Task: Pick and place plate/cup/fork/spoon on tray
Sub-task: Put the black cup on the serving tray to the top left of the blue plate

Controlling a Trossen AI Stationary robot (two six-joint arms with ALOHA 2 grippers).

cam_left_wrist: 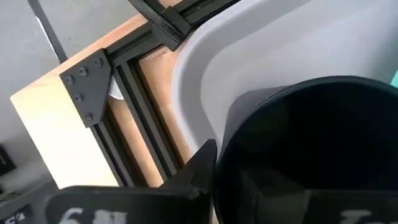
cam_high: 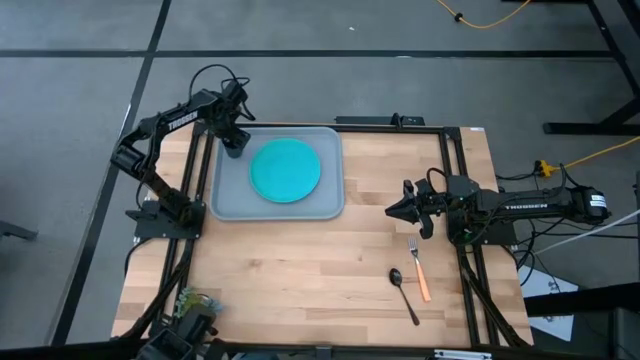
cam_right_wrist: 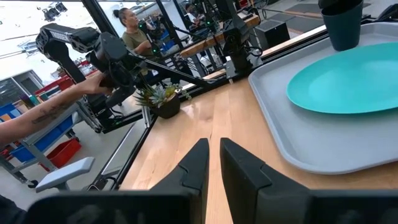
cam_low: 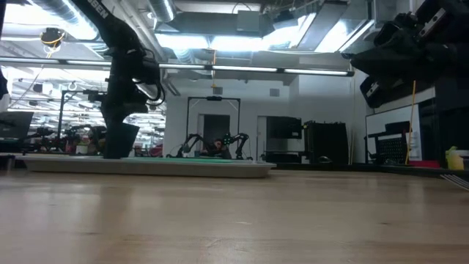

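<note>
Robotics lab: rows of other robot arms [cam_low: 212, 143] on benches under ceiling strip lights [cam_low: 220, 67]

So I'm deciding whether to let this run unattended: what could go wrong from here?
The left gripper holds the cup at the tray's far left corner, close to the rim; released off-level, it might tip or land on the rim. The fork and spoon lie flat and close together on the table, so the right gripper, now slightly open, could nudge one while picking the other.
</note>
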